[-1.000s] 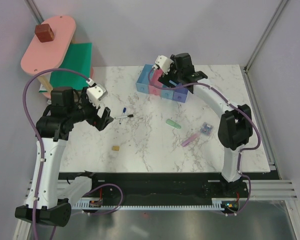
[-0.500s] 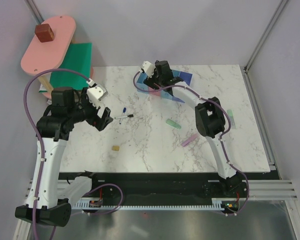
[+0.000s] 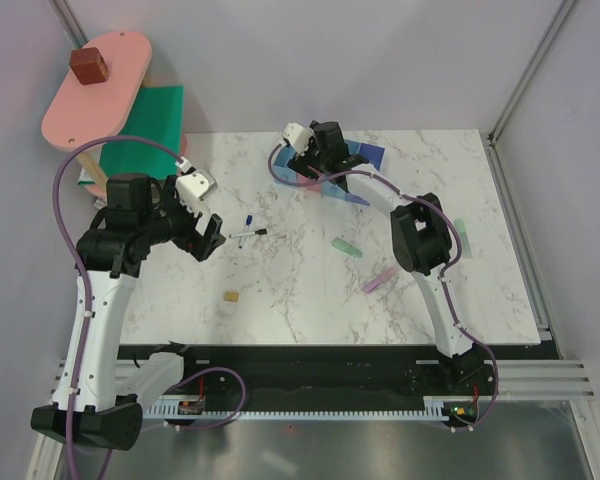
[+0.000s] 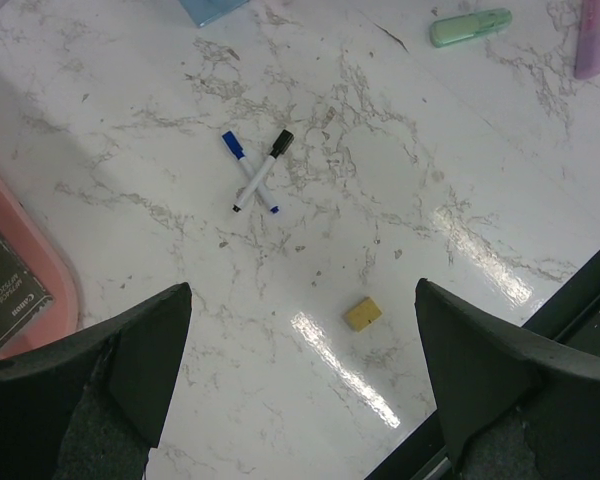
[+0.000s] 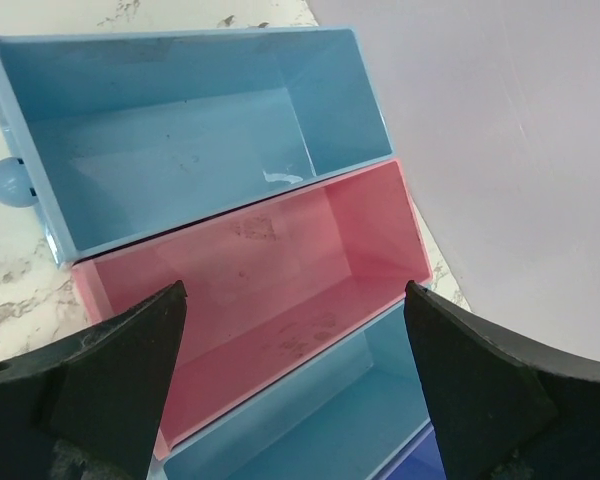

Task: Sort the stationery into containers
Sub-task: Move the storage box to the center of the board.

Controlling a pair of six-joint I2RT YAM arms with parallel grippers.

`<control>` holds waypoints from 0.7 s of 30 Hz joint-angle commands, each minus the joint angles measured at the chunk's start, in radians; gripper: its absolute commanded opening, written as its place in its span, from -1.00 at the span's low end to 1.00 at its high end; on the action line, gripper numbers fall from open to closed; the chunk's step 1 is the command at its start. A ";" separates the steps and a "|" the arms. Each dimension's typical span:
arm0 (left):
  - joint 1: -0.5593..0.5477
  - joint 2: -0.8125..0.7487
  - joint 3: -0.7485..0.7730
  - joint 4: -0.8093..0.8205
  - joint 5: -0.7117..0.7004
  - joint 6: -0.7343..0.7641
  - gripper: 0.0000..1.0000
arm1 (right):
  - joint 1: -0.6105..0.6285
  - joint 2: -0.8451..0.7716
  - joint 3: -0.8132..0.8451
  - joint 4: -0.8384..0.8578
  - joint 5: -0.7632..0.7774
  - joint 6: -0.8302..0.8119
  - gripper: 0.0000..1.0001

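**Nothing sorted yet**

Your right gripper (image 5: 295, 290) hangs wide open and empty over the bins (image 5: 180, 150). Those in view hold nothing. Your left gripper (image 4: 300, 290) is also spread wide and empty. The tan block (image 4: 361, 313) lies beneath it, the crossed markers (image 4: 257, 172) just ahead, and the mint-green piece (image 4: 470, 26) and pink-lilac bar (image 4: 590, 40) farther ahead to its right.

Robot lab cell, marble-look tabletop (image 3: 300, 290), aluminium frame posts (image 3: 528, 68), plain grey walls (image 3: 280, 60)
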 commanded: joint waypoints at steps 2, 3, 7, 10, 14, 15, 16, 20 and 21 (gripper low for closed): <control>-0.005 -0.016 0.005 0.017 -0.021 0.037 0.99 | 0.004 -0.047 -0.037 -0.153 -0.147 -0.030 0.96; -0.005 -0.019 0.002 0.020 -0.022 0.038 0.99 | 0.003 -0.048 -0.036 -0.174 -0.162 -0.039 0.96; -0.005 -0.027 -0.004 0.015 -0.021 0.038 0.99 | 0.004 -0.068 -0.042 -0.268 -0.221 -0.056 0.96; -0.005 -0.027 -0.007 0.015 -0.021 0.037 0.99 | 0.007 -0.091 -0.072 -0.283 -0.230 -0.063 0.96; -0.005 -0.030 -0.006 0.013 -0.016 0.032 0.99 | 0.010 -0.143 -0.140 -0.294 -0.255 -0.059 0.96; -0.005 -0.032 -0.007 0.013 -0.013 0.031 0.99 | 0.016 -0.166 -0.154 -0.297 -0.261 -0.061 0.96; -0.005 -0.035 -0.007 0.013 -0.011 0.031 0.99 | 0.019 -0.176 -0.167 -0.297 -0.262 -0.059 0.96; -0.005 -0.035 -0.003 0.013 -0.004 0.023 0.99 | 0.029 -0.214 -0.230 -0.296 -0.270 -0.053 0.96; -0.005 -0.036 -0.003 0.013 -0.004 0.020 0.99 | 0.032 -0.225 -0.238 -0.294 -0.270 -0.053 0.96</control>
